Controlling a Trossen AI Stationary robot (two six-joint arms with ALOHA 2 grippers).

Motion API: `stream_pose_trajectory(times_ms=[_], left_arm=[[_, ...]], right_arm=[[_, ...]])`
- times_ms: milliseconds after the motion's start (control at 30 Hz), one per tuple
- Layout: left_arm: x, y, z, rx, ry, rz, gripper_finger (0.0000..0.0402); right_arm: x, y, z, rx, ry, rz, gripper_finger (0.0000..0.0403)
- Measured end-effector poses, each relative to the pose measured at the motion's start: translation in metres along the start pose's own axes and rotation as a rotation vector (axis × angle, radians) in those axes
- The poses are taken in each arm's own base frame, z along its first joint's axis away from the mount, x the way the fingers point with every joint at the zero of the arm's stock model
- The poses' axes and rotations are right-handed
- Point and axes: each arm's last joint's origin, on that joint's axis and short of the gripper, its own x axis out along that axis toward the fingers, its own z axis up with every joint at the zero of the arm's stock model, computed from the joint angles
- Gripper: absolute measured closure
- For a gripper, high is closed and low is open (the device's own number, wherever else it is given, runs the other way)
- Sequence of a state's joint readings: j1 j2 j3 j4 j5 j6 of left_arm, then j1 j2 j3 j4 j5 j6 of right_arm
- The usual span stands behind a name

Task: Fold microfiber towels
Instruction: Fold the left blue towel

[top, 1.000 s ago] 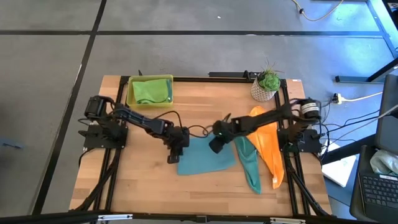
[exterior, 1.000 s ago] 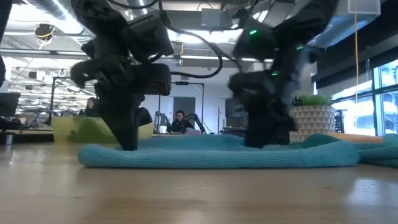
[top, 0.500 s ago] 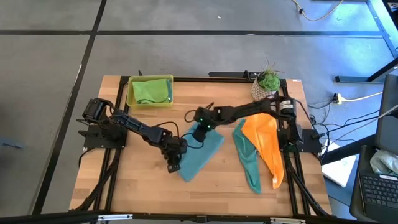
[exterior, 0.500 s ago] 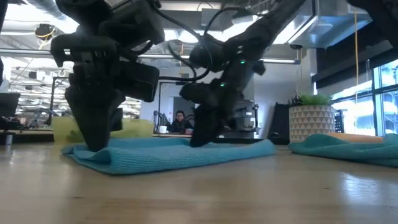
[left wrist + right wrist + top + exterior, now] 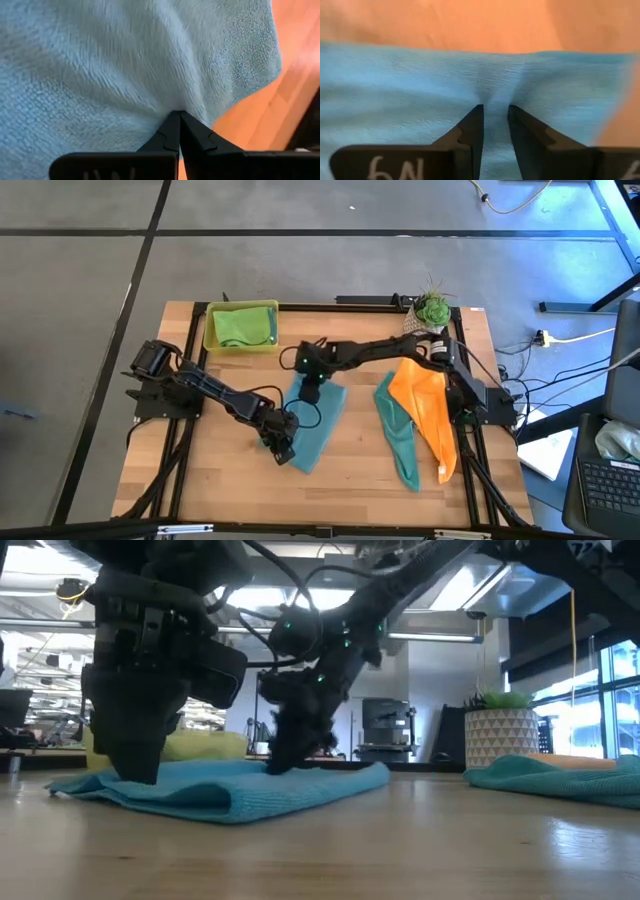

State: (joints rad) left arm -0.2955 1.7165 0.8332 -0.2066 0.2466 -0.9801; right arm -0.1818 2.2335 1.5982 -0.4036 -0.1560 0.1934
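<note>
A: Blue microfiber, that is what both arms are on. The blue towel (image 5: 318,422) lies near the middle of the high view on the wooden tabletop (image 5: 340,475), already doubled into a narrower strip that slants from upper right to lower left.

B: Who has hold of what?

A: The left end effector (image 5: 284,448) sits at the strip's lower left end, fingers pressed fully together with a pinch of cloth between the tips; the left wrist view shows the weave puckering right at the point. The right end effector (image 5: 310,392) is at the strip's upper end, fingers narrowly parted with a ridge of cloth gathered between them.

B: So which step is this?

A: I judge it a fold in progress on this towel: one half is laid over the other, and the low view shows the doubled edge rolled at the front. Next, I think, both ends need setting flat and letting go, or a second fold across the length. That calls for keeping the corners lined up so the layers do not slide.

B: And the rest?

A: A lime green towel (image 5: 243,327) is in the yellow-green tray (image 5: 209,330) at upper left. The orange towel (image 5: 428,412) and teal towel (image 5: 398,435) lie unfolded at right, overlapping, below a potted plant (image 5: 430,316).
</note>
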Motion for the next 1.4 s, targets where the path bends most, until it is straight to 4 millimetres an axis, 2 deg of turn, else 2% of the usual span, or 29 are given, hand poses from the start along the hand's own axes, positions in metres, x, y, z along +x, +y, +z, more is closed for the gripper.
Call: stream_pose_trajectory(times_ms=[100,300,400,500,700,800,967,1100,1267,1400], left_arm=[[-0.010,-0.005,-0.001,0.002,-0.005,-0.035,0.0401],[-0.050,-0.012,-0.002,0.052,-0.114,-0.056,0.0401],[-0.075,-0.008,-0.008,0.070,-0.168,0.003,0.0401],[-0.101,-0.002,-0.014,0.118,-0.241,0.067,0.0401],[-0.148,0.006,-0.033,0.197,-0.335,0.089,0.0401],[-0.167,0.009,-0.047,0.207,-0.375,0.084,0.0401],[-0.193,0.010,-0.065,0.243,-0.513,0.046,0.0401],[-0.201,0.010,-0.073,0.268,-0.577,0.040,0.0401],[-0.201,0.008,-0.077,0.288,-0.570,0.024,0.0401],[-0.200,0.005,-0.082,0.303,-0.566,0.014,0.0401]], right_arm=[[-0.025,0.002,0.009,-0.029,0.039,-0.016,0.0309],[-0.100,0.026,0.017,-0.080,0.015,-0.014,0.0309],[-0.137,0.046,0.019,-0.100,-0.056,0.015,0.0309],[-0.150,0.077,0.015,-0.171,-0.099,0.062,0.0309],[-0.127,0.154,0.001,-0.448,-0.219,0.189,0.0309],[-0.115,0.178,-0.007,-0.445,-0.239,0.231,0.0309],[-0.088,0.193,-0.028,-0.301,-0.085,0.284,0.0308],[-0.069,0.210,-0.044,-0.340,-0.035,0.321,0.0295],[-0.051,0.237,-0.066,-0.486,-0.023,0.359,0.0241],[-0.037,0.246,-0.082,-0.537,-0.025,0.208,0.0188]])
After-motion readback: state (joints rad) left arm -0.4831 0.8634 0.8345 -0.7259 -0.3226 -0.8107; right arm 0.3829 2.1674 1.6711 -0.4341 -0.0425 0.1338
